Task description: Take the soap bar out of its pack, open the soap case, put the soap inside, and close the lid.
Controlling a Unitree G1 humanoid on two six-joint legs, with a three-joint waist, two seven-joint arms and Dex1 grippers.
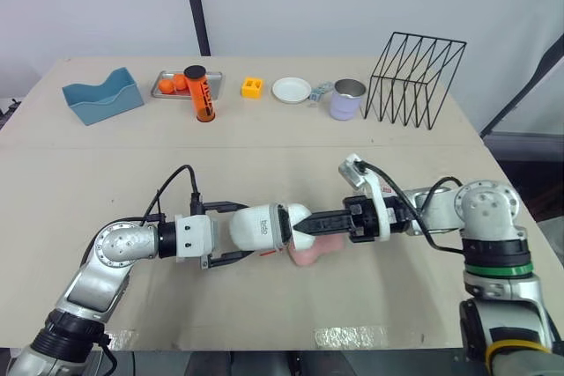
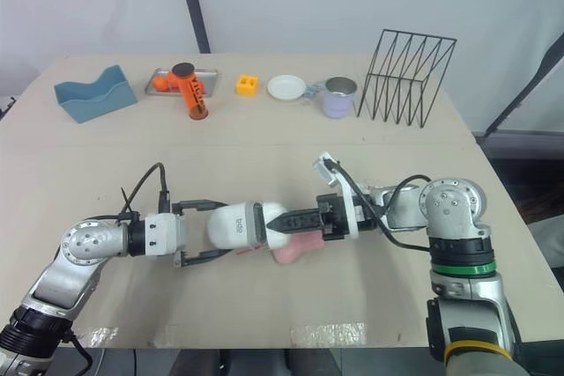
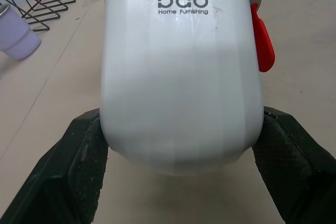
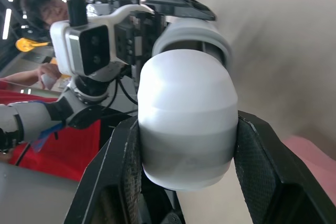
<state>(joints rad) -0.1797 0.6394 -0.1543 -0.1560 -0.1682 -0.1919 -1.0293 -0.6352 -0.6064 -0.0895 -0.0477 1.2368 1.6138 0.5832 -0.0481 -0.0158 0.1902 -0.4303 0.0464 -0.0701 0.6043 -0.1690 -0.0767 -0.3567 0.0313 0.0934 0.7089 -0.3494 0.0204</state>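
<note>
Smooth glossy plastic soap case [image 3: 181,77], textured matt black fingers [image 3: 68,171], matt table [image 1: 264,156], metal wire rack [image 1: 414,85]

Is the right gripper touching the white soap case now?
Touching. In the right wrist view, both black fingers of the right gripper press flat against the sides of the soap case, with no gap.

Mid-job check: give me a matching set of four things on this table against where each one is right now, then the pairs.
1. soap case
2. pink soap
3. wire rack
4. blue holder

A. far left of the table
B. lying on the table, close by the case
C. clamped between left gripper and right gripper
D. far right of the table

Pairs: 1-C, 2-B, 3-D, 4-A
</note>
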